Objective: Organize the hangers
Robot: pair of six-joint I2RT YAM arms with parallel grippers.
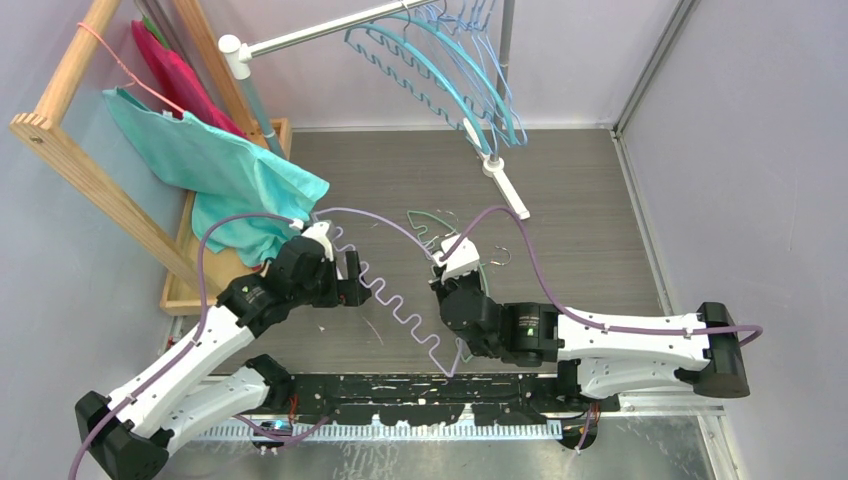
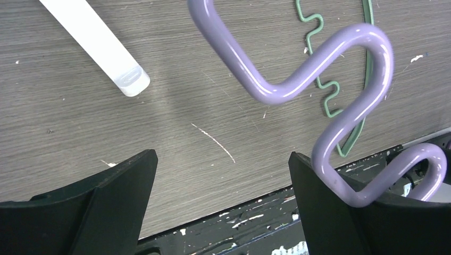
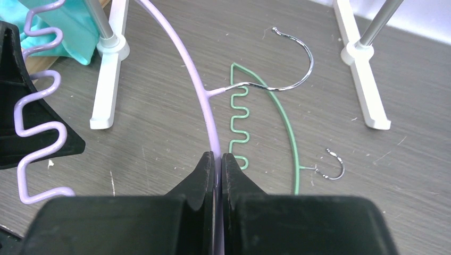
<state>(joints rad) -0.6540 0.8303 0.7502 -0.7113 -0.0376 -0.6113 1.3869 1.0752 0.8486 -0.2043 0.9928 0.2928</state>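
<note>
A grey wood-grain table [image 1: 600, 200] carries the scene, its surface marked with fine scratches and pale specks. A thin green hanger [image 3: 296, 175] lies flat near the middle, its small metal hook [image 3: 332, 167] resting on the boards. Two white stand feet [image 3: 106, 90] [image 3: 364, 79] sit either side of it. A wooden frame base [image 1: 178, 290] rests along the left edge.

To my far left a wooden rack [image 1: 100, 188] stands by the wall with a teal cloth [image 1: 215, 165] draped over it and a magenta garment [image 1: 175, 75] behind, while a grey metal rail [image 1: 320, 30] on white feet [image 1: 505, 183] stands on the wood-grain table [image 1: 580, 200].
</note>
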